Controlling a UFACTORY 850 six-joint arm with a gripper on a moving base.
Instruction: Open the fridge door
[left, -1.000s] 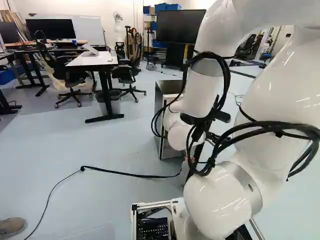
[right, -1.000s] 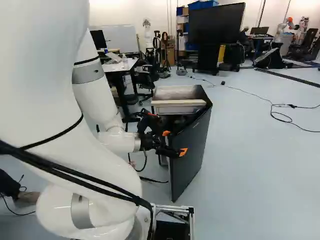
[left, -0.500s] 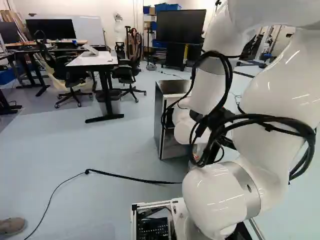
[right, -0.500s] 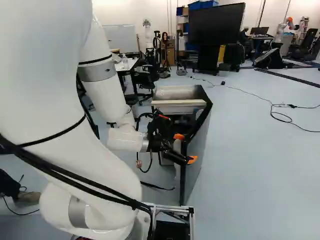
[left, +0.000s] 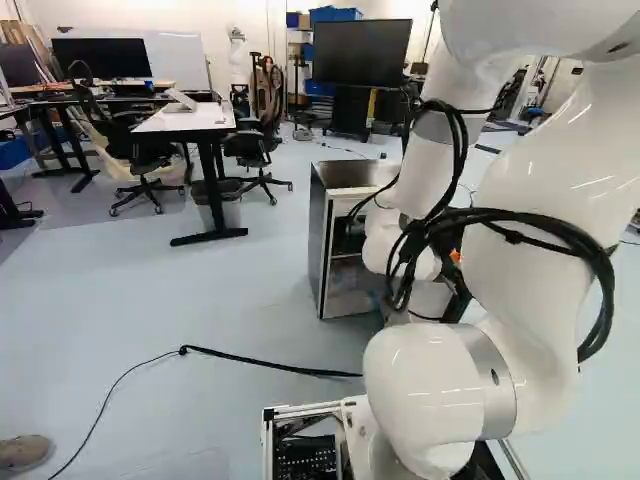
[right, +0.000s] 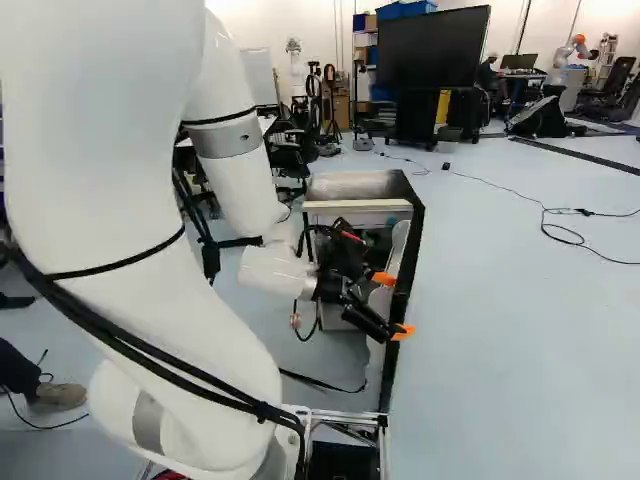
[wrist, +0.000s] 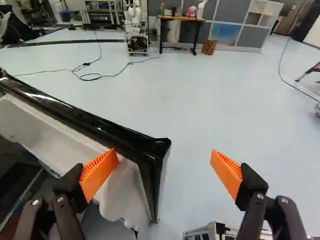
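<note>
A white arm (right: 110, 150) reaches out from its moving base over a fridge (right: 355, 185) whose door (right: 410, 260) stands swung wide, its free end pointing back toward the base. The black gripper (right: 393, 305) is level with the top of the door, near that free end. Seen along the wrist, the gripper (wrist: 165, 155) is open, its two orange pads (wrist: 97, 175) spread well apart and nothing gripped. One finger sits on the inner side of the door, close by the white liner (wrist: 50, 135); whether it touches is impossible to tell. The other finger is past the door's free corner, with floor (wrist: 190, 110) showing between the two.

The metal-sided fridge stands upright just right of the middle of the left base view, partly behind the arm, its dark interior and a shelf line in sight. A black cable (left: 270, 364) crosses the floor nearer the base. Past the fridge are a white desk (left: 185, 118), an office chair (left: 255, 145) and a large screen (right: 432, 50). Across the room, in the wrist view, another robot (wrist: 136, 27) stands near a wood-topped table (wrist: 181, 18).
</note>
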